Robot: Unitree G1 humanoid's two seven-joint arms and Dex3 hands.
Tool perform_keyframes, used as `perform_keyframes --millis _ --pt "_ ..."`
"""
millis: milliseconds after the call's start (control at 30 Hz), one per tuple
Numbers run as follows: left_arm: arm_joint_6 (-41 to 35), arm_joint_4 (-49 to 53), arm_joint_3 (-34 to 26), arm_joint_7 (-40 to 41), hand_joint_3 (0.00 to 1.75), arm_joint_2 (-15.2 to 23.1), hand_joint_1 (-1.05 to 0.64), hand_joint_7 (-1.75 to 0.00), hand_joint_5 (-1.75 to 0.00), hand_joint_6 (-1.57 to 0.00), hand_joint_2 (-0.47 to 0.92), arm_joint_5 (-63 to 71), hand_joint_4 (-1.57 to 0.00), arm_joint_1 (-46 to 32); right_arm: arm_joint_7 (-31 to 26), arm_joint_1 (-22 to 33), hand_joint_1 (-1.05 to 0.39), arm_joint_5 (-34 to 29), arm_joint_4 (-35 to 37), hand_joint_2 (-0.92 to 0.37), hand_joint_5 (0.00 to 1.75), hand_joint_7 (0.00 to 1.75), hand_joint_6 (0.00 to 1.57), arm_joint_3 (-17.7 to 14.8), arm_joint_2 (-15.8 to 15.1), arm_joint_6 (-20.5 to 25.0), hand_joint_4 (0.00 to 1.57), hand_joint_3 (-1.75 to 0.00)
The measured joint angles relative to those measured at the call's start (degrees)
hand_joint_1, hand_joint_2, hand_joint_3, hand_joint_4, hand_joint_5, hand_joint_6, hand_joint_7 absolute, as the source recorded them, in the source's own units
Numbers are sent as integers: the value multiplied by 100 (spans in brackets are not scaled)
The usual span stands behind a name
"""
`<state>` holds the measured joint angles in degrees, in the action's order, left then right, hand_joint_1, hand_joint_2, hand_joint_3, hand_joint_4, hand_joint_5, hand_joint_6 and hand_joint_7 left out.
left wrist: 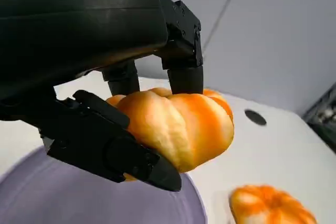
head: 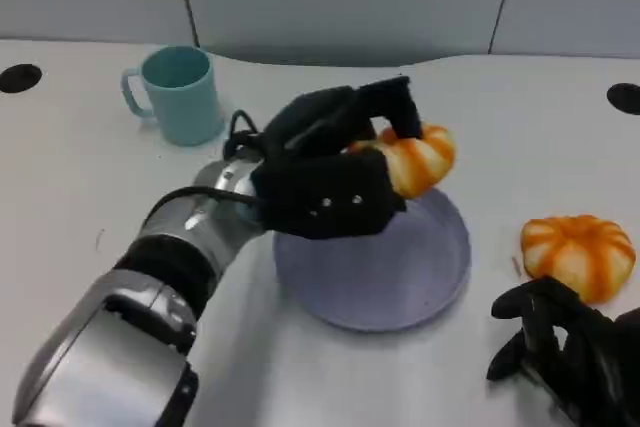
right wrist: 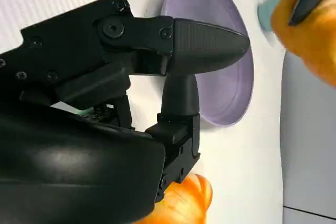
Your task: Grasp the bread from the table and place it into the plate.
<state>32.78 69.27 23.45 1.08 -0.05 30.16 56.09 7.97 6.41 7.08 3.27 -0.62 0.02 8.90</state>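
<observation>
Head view: grasp complete, placement pending. Left hand (head: 325,172) fingers (left wrist: 184,72) clamped on bread (head: 415,159), held above plate (head: 400,277) rim at 1 o'clock. Right hand (head: 560,342) released, holding nothing.

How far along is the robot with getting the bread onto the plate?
Done: the left hand has grasped one bread and lifted it off the table. In hand: it holds that bread above the far edge of the purple plate, not yet released. Left: lower and let go. A second bread sits on the table near the right hand.
</observation>
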Motion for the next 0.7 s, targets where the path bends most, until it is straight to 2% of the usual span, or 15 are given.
perform_keyframes --millis 167,267,333,367,433,500,600,700 --pt "-75 208 220 1 6 -152 -13 -175 -175 -67 87 207 -91 0 -62 0 -31 -23 -17 -92 175 166 36 79 14 0 55 -61" --pt "-136 244 340 61 6 -175 -32 -175 -175 -59 87 336 -85 17 -75 3 -31 -12 -21 -92 175 166 38 115 29 2 55 -60" --pt "-247 322 496 87 6 -210 -35 -175 -175 -57 87 503 -82 25 -79 5 -32 10 -36 -92 175 166 38 126 69 28 55 -60" --pt "-274 349 549 91 3 -221 -48 -128 -144 -47 88 577 -52 25 -80 5 -33 14 -46 -92 175 166 38 136 88 42 55 -59" --pt "-278 368 672 92 2 -210 -61 -79 -109 -42 90 684 -29 34 -77 10 -33 25 -53 -92 175 166 38 151 109 46 55 -58" --pt "-264 374 815 80 8 -166 -71 -47 -86 -34 92 839 -11 88 -77 12 -32 38 -61 -92 175 166 38 149 110 62 55 -59" --pt "-254 373 1020 72 23 -77 -81 -28 -63 -25 92 1043 -1 259 -76 12 -32 50 -80 -92 175 166 38 146 111 100 55 -59" --pt "-270 373 1215 80 33 -21 -86 -22 -46 -19 92 1249 0 409 -73 11 -33 52 -80 -92 175 165 38 141 110 101 55 -59"
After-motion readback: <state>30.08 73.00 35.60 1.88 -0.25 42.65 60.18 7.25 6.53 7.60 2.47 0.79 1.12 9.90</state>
